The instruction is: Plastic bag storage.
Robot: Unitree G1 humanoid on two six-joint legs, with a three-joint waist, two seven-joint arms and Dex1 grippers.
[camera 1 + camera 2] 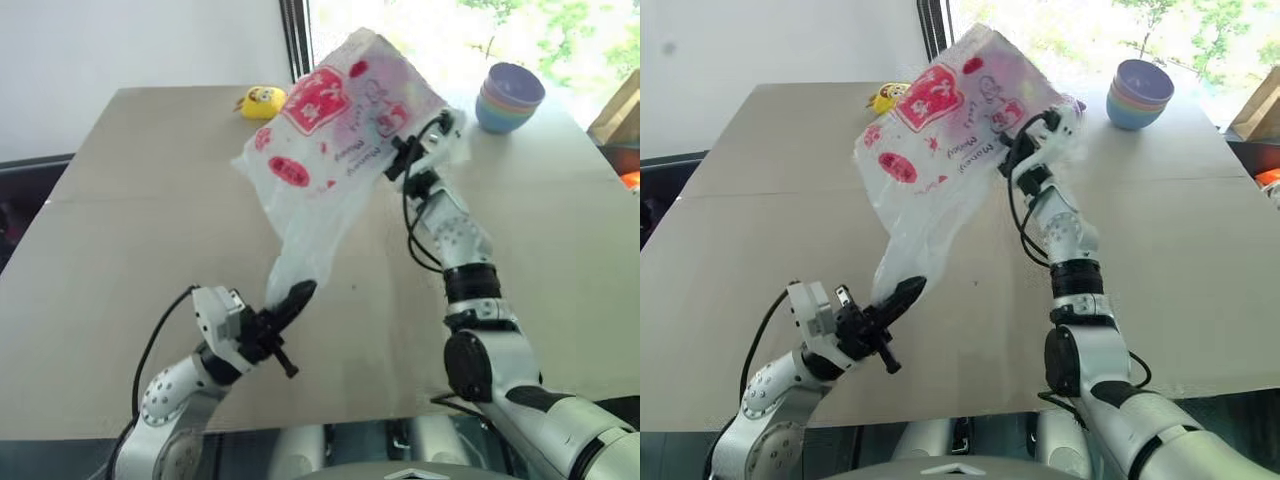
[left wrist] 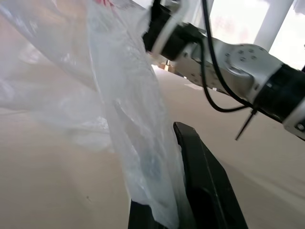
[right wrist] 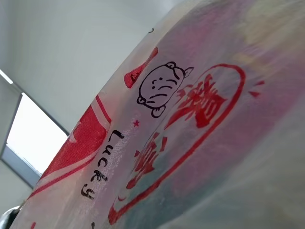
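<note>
Mid-fold, by the look of it: plastic bag point(image 1: 335, 140) stretched taut above the table point(image 1: 120, 220), between both grippers. Left gripper point(image 1: 290, 305) low and near, fingers clamped on the twisted tail; right gripper point(image 1: 405, 150) raised higher, angled upward, pinched shut on the printed end. Next, probably: bringing the ends together without slipping.

We see the plastic bag point(image 1: 335, 140) translucent white with red and pink logos, a black cartoon face and black lettering. The counter point(image 1: 120, 260) is beige; the toy point(image 1: 261, 101) yellow; stacked bowls point(image 1: 510, 97) pastel.
</note>
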